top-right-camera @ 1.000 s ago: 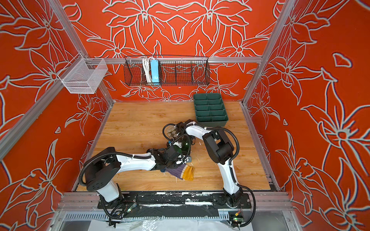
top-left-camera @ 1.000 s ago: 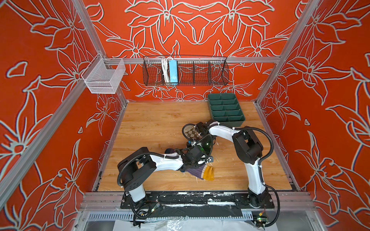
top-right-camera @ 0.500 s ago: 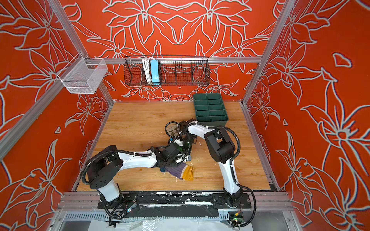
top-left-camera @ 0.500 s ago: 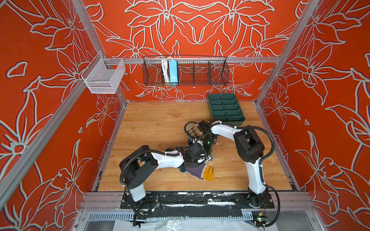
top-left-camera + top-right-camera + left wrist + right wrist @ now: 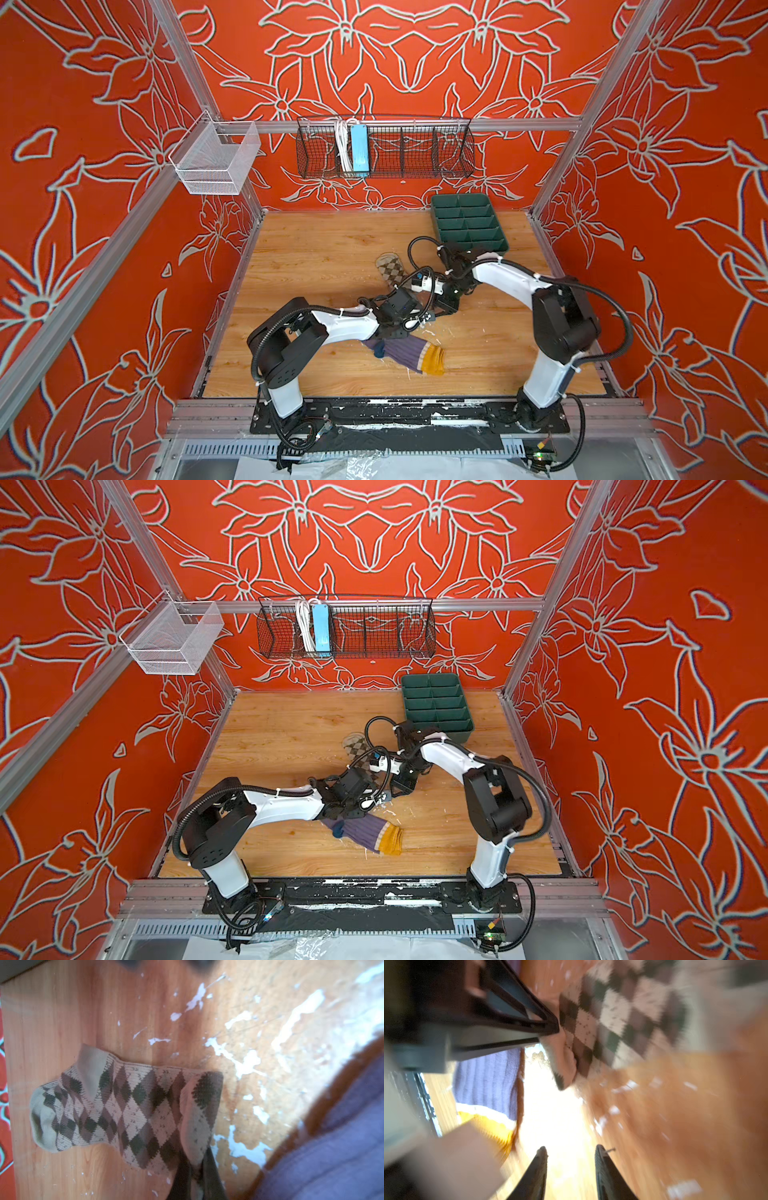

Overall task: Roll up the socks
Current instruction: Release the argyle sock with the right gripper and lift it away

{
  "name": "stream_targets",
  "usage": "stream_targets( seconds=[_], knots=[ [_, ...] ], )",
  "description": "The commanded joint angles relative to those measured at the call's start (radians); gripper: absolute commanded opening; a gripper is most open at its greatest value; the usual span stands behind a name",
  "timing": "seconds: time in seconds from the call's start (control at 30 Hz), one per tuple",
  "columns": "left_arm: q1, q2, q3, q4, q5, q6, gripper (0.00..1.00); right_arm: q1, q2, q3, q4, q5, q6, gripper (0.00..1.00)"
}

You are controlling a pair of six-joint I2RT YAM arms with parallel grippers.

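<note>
left hand (image 5: 196,1164): clamped on beige sock (image 5: 128,1105) edge | right hand (image 5: 569,1149): part-open, empty | fold to be rolled tightly, pressed beside left hand

The setting is a laboratory robot test cell: an aluminium-profile frame (image 5: 519,124) carries printed orange floral wall panels (image 5: 415,62) around a wood-grain tabletop (image 5: 324,249), a left arm (image 5: 345,328) and a right arm (image 5: 507,282) stand on a black base plate (image 5: 374,415), and a black wire basket (image 5: 415,153) hangs on the rear rail.

Beige argyle sock (image 5: 128,1105) flat, one end raised, purple sock (image 5: 401,350) lying flat nearby.
</note>
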Motion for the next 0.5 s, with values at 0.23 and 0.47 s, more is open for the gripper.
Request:
stream_targets(
  seconds=[0.23,0.47],
  knots=[
    [0.111,0.037,0.14,-0.325,0.288,0.029,0.0,-0.063,-0.565,-0.296,0.448,0.379,0.21,0.41],
    [0.24,0.194,0.427,-0.723,0.575,0.029,0.0,-0.057,-0.924,-0.491,0.541,0.103,-0.074,0.46]
  ],
)
